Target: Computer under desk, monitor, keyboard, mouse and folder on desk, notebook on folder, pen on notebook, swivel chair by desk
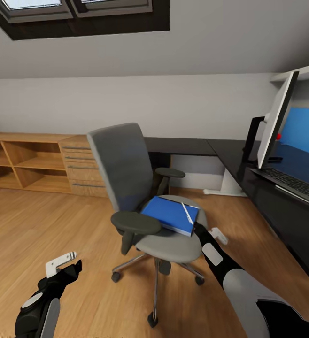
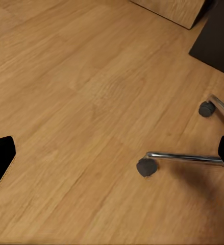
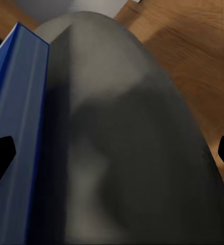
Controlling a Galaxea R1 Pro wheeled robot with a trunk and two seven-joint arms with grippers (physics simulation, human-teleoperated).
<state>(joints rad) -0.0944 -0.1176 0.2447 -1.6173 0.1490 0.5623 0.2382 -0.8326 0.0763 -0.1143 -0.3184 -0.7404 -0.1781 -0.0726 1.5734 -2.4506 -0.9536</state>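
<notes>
The right gripper [image 1: 210, 232] sits low at the chair [image 1: 150, 197] seat's edge, jaws spread wide and empty, the folder [image 1: 170, 215] just ahead of them on the seat, likely lining up to grab it; the left gripper [image 1: 63, 264] hangs open, empty, over the floor [image 2: 81, 102]
</notes>
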